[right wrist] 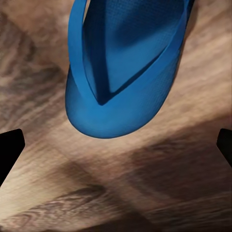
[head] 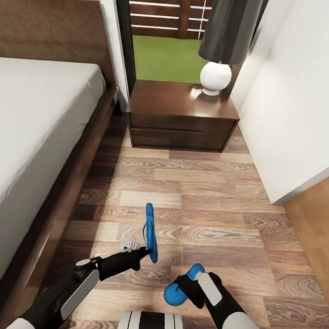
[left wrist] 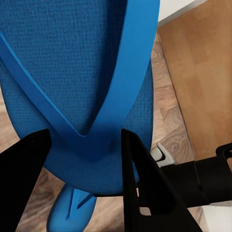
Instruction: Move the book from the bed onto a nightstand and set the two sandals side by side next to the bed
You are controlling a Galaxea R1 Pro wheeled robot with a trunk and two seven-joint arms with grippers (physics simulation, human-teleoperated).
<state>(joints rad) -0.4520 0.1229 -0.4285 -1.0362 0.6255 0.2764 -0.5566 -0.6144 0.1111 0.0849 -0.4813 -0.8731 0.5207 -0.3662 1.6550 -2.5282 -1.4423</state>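
Lower centre of the head view: right gripper (head: 194, 290), black-fingered on a white-and-grey arm rising from the lower right corner, poised just over one bright blue flat flip-flop sandal (head: 178, 290) lying on the brown wood-plank floor (head: 215, 208). Fingers spread wide in the right wrist view, only the black tips at the frame's two edges, nothing between them; sandal (right wrist: 123, 72) flat on the planks ahead, strap side up. Judged as either just set down or about to be grasped; cannot tell which.

Slightly further up, left of centre: left gripper (head: 145, 254) on a black forearm reaching in from the lower left corner, angled up and rightward, closed on the second blue flip-flop sandal (head: 150, 232). Held on edge, clear of the floor, heel end pointing up the frame. Left wrist view: two black fingers (left wrist: 140, 188) clamping the sole near the V of the strap (left wrist: 96, 87), the floor sandal (left wrist: 72, 212) glimpsed beneath. Likely carried this way for laying down beside its partner.

Along the left edge: low bed with dark brown wooden frame and light-grey mattress (head: 34, 124), close enough for the pair to count as next to it.

Upper centre: dark brown glossy nightstand (head: 183, 119) with drawers, bearing a white round-based lamp with a dark shade (head: 219, 65); no book on its top.
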